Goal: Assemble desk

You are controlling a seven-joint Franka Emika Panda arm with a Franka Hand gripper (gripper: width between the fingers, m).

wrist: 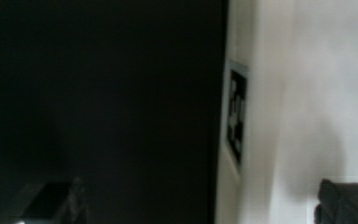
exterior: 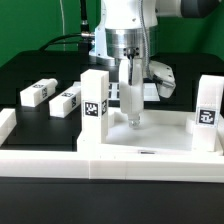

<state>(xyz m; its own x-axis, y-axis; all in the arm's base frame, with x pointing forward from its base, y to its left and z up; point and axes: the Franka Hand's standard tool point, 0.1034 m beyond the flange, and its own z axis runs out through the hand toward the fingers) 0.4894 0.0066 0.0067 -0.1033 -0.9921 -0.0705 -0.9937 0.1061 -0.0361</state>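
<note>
The gripper (exterior: 133, 120) hangs released, its jaws spread wide and its tips low over the desk top (exterior: 170, 130), which lies straight beneath it. Just beside the gripper, on the exterior view's left, the near leg (exterior: 95, 100) stands upright. The far leg (exterior: 208, 110) stands well off on the exterior view's right. Two loose legs (exterior: 37, 94) (exterior: 65, 101) lie flat on the black surface (exterior: 30, 68), farther out past the near leg.

One white plastic tray-like desk top (exterior: 165, 130) with a raised rim is showing. Four short square white legs with black-and-white tags are showing: one lying leg (exterior: 35, 93), another lying leg (exterior: 65, 100), one standing leg (exterior: 95, 98), another standing leg (exterior: 208, 112). One long low white rail (exterior: 40, 160) is showing. One big white end effector (exterior: 132, 120) is hanging.
</note>
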